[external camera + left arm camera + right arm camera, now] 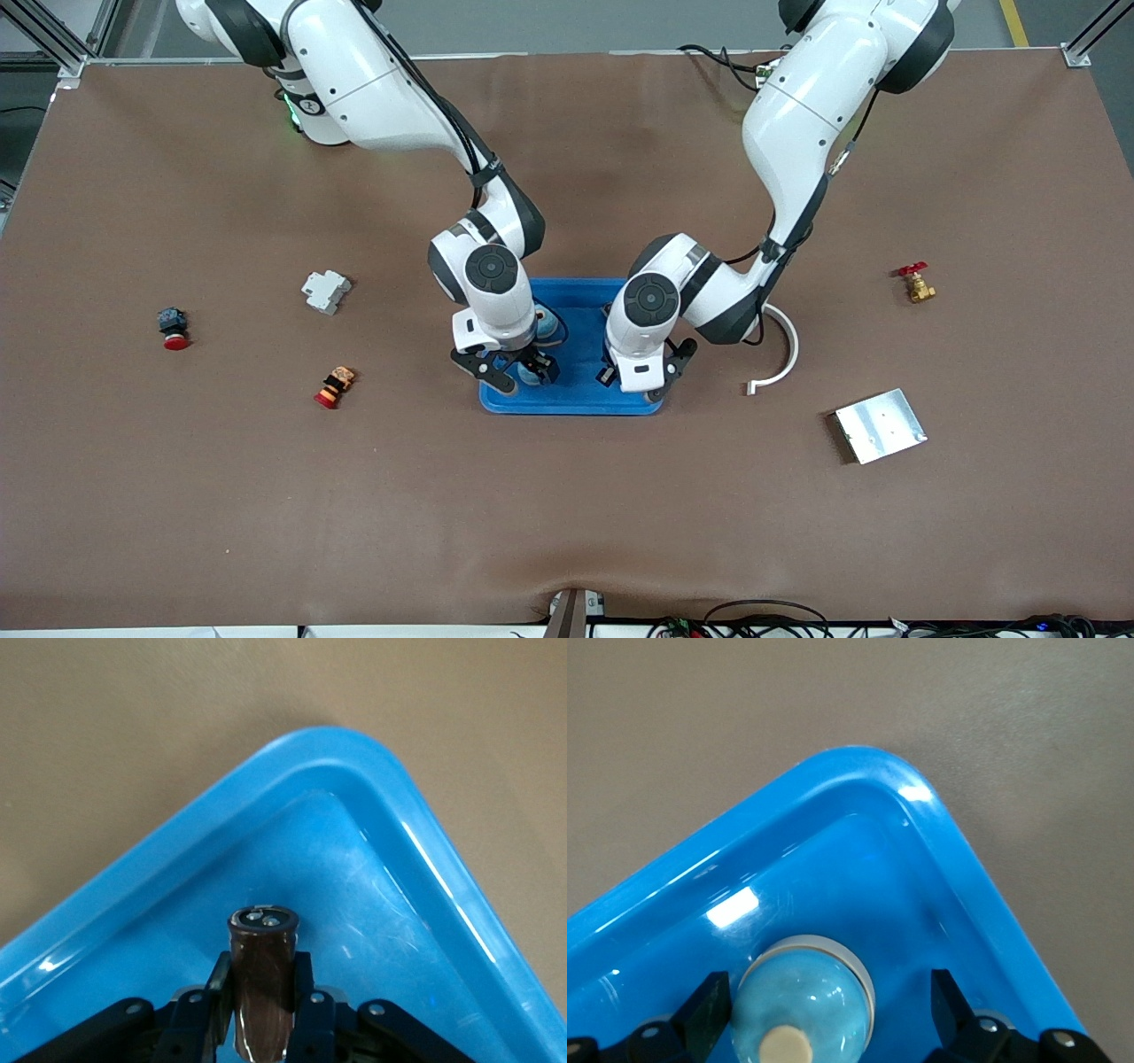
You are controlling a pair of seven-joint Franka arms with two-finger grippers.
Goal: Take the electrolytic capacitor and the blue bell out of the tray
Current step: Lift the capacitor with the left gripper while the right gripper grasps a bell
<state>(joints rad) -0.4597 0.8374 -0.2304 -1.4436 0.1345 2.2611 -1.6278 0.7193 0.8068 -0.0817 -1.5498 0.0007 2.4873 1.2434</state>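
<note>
My left gripper (263, 967) is shut on the capacitor (263, 983), a dark brown cylinder with two metal terminals on its end, low inside the blue tray (328, 744) near one corner. In the front view the left gripper (640, 383) is at the tray's (576, 400) corner toward the left arm's end, and the capacitor is hidden under the hand. My right gripper (829, 988) stands open around the bell (806, 1001), a pale blue dome with a cream button, which sits on the tray's (850, 762) floor. The right gripper (520, 370) is at the tray's corner toward the right arm's end.
Toward the right arm's end lie a white breaker (326, 291), a red-capped push button (174, 330) and a small orange and red part (335, 387). Toward the left arm's end lie a white curved piece (780, 354), a metal plate (880, 425) and a brass valve (917, 285).
</note>
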